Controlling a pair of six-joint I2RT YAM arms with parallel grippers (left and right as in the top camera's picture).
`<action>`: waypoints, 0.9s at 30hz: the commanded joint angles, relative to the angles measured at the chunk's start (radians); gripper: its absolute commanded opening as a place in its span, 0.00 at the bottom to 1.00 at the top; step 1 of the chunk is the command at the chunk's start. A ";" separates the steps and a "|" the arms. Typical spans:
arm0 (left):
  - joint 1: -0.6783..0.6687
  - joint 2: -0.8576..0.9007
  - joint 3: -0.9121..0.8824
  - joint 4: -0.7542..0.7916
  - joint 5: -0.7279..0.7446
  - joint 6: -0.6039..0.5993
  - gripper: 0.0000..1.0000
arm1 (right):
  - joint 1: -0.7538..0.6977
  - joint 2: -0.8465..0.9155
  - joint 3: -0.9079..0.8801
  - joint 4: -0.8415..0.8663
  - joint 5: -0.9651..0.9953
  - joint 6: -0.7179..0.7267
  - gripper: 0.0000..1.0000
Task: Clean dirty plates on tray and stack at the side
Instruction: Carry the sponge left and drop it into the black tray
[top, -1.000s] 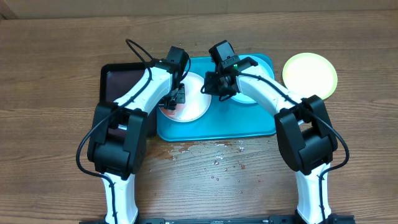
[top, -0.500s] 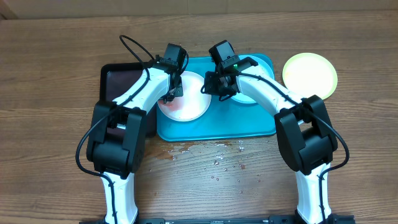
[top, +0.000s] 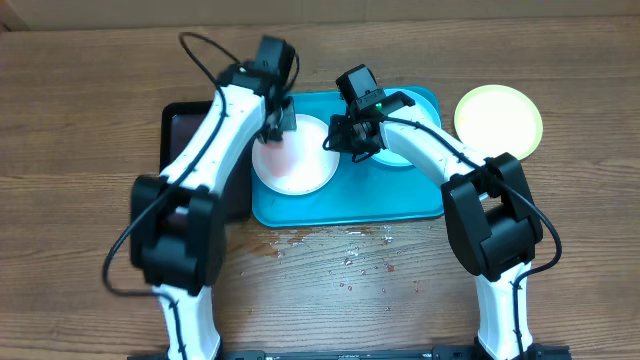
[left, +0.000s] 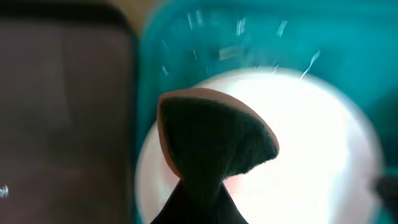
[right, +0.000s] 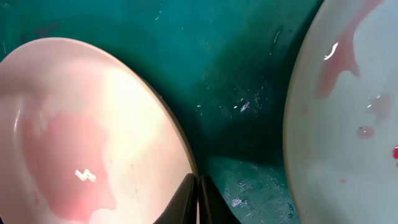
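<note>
Overhead: L gripper over white plate on tray; R gripper at its right rim; yellow-green plate off-tray, right.
L wrist: sponge pinched above plate.
R wrist: jaws clamped on plate rim, red-smeared mint plate beside.

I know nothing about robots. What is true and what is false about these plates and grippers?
1. The yellow-green plate sits on the table, outside the turquoise tray. True.
2. The left gripper is empty. False: it holds a sponge over the white plate.
3. The white plate shows pink smears. True.
4. The mint plate lies on the bare table. False: it lies in the turquoise tray, beside the white plate.
</note>
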 joint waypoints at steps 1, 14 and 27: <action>0.025 -0.130 0.043 -0.024 -0.165 0.004 0.04 | 0.007 -0.003 0.009 0.003 -0.011 0.004 0.04; 0.275 -0.137 -0.163 0.016 0.004 0.036 0.04 | 0.007 -0.003 0.009 0.003 -0.011 0.000 0.04; 0.291 -0.137 -0.454 0.241 0.088 0.050 0.28 | 0.007 -0.003 0.009 0.004 -0.011 -0.003 0.04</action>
